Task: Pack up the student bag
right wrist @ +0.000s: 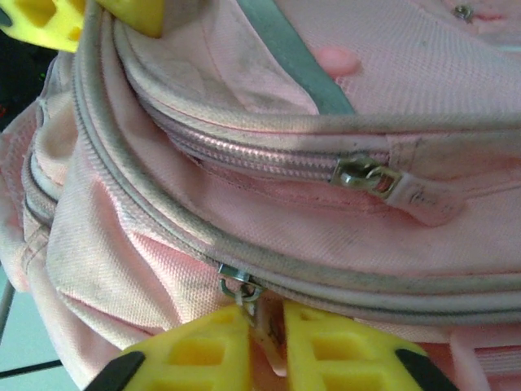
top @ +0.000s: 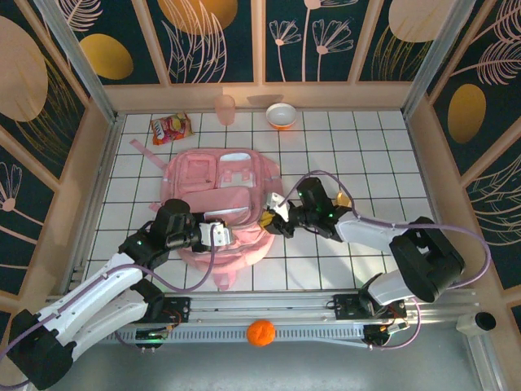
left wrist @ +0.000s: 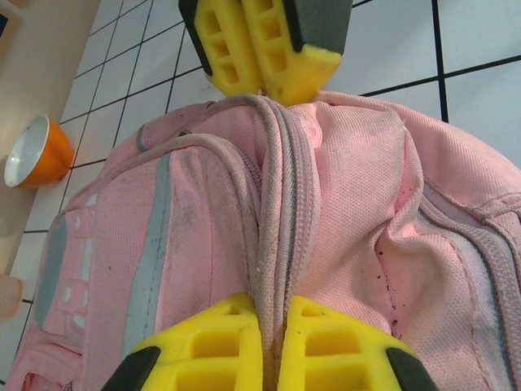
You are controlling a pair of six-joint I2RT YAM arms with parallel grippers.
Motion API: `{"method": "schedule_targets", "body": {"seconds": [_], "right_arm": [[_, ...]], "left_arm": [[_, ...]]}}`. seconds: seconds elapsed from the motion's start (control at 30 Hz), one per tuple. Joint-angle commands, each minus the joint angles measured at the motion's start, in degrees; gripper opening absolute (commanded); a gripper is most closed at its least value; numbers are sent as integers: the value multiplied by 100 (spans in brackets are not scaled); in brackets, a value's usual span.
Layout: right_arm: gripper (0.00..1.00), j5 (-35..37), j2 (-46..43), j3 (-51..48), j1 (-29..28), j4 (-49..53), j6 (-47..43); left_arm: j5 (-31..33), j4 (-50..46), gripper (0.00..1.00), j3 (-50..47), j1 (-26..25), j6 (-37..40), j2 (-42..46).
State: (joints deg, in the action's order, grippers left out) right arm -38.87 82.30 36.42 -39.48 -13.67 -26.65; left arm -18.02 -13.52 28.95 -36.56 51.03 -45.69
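Nearest me, behind both end effectors, an orange ball [top: 260, 332] sits on the rail. My left end effector [left wrist: 273, 342] is clamped on a seam of the student bag [top: 224, 183]. The right end effector [right wrist: 264, 346] pinches its zip pull [right wrist: 238, 285]. Beyond them, past the bag, are a snack packet [top: 171, 128], a pink cup [top: 225, 108] and an orange bowl [top: 281, 116].

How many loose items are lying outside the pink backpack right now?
4. A snack packet, a pink cup and an orange bowl sit along the far wall; an orange ball lies on the near rail. More may be hidden under the backpack.
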Motion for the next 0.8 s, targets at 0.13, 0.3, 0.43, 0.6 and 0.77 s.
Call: {"method": "schedule_targets", "body": {"seconds": [0.13, 0.3, 0.43, 0.6, 0.77], "right_arm": [[0, 264, 38, 242, 304, 38, 573], [0, 725, 151, 298, 776, -190, 1227], [0, 1137, 551, 661, 1202, -266, 1558], [0, 1990, 1196, 1305, 1251, -220, 1764], [0, 3022, 1765, 1838, 1318, -225, 1989]], "left_arm": [[-509, 494, 0, 313, 15, 213, 113], [-625, 253, 0, 361, 17, 271, 195], [-796, 42, 0, 383, 13, 337, 286], [-971, -116, 0, 360, 16, 439, 397], [-1098, -99, 0, 264, 16, 412, 497]]}}
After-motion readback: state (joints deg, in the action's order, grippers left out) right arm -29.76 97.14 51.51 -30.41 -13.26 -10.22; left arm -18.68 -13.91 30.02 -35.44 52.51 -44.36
